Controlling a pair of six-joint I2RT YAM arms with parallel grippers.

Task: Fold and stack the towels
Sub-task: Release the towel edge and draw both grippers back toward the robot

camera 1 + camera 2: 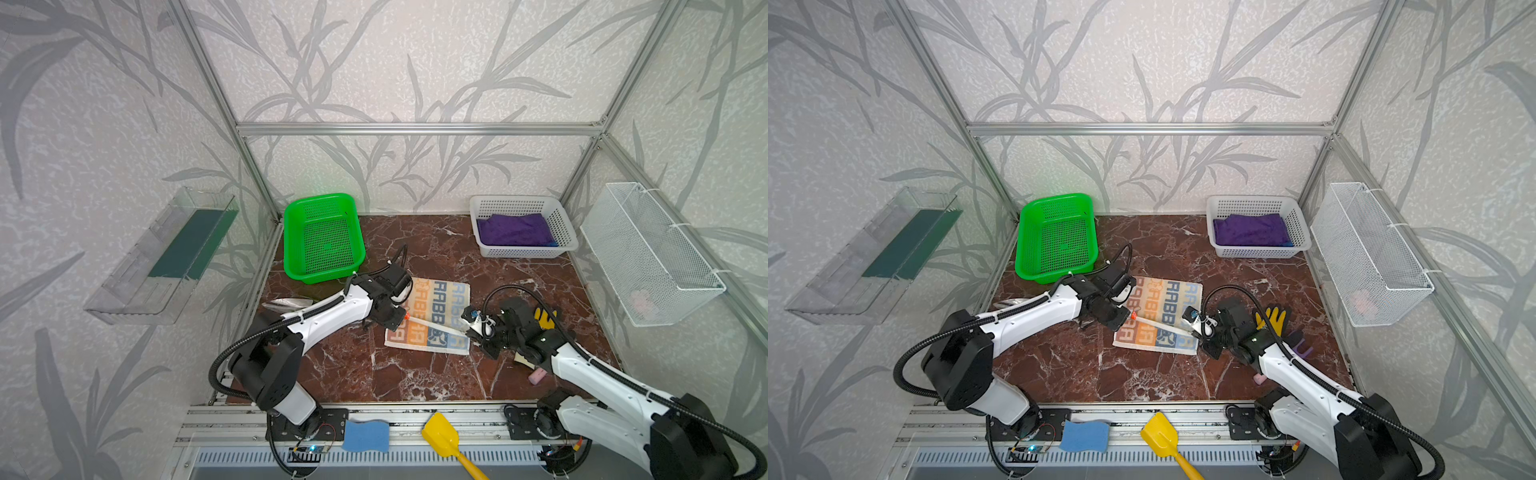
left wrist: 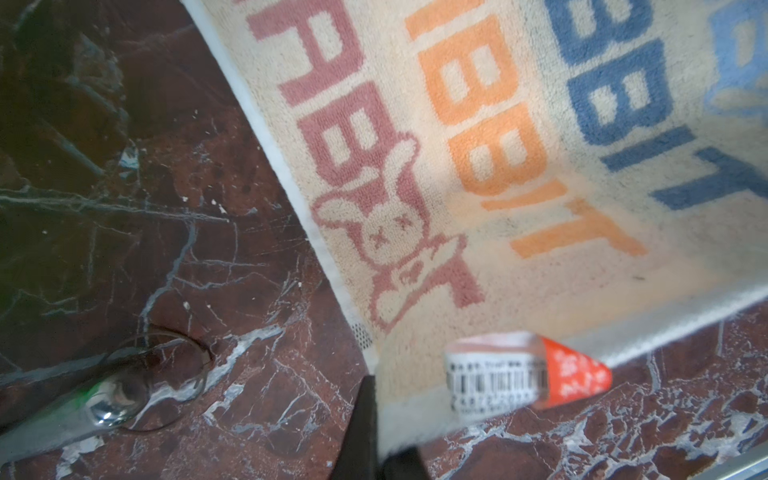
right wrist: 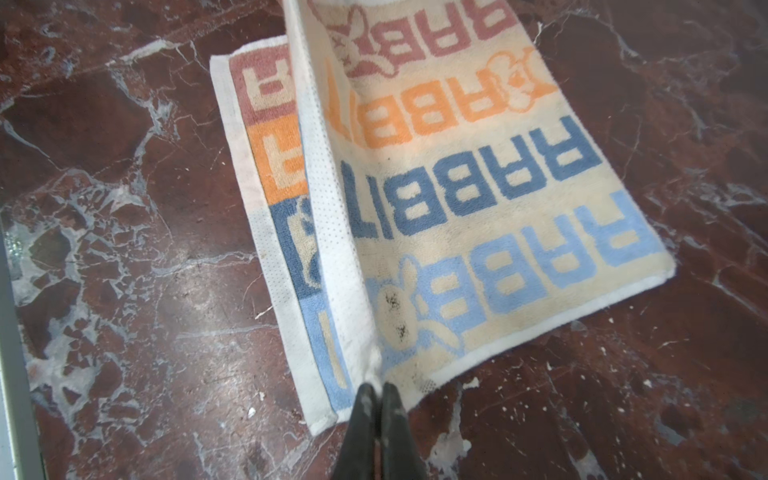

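The cream towel with blue and orange letters (image 1: 440, 307) (image 1: 1163, 307) lies mid-table on the marble top. One edge of it is raised over its lower layer, stretched between both grippers. My left gripper (image 1: 401, 318) (image 2: 386, 414) is shut on the corner beside the orange tag (image 2: 577, 376). At the other end of that edge, my right gripper (image 1: 468, 331) (image 3: 378, 388) is shut on the corner. A strip of the lower layer (image 3: 270, 166) shows past the raised edge. The purple towel (image 1: 513, 230) lies in the white basket (image 1: 482, 205), with a blue edge (image 1: 552, 243) showing under it.
A green basket (image 1: 291, 249) stands at the back left. A wire basket (image 1: 652, 253) hangs on the right wall and a clear shelf (image 1: 162, 257) on the left wall. A yellow glove (image 1: 544, 318) lies behind the right arm. A blue sponge (image 1: 365, 435) and a yellow scoop (image 1: 442, 434) rest on the front rail.
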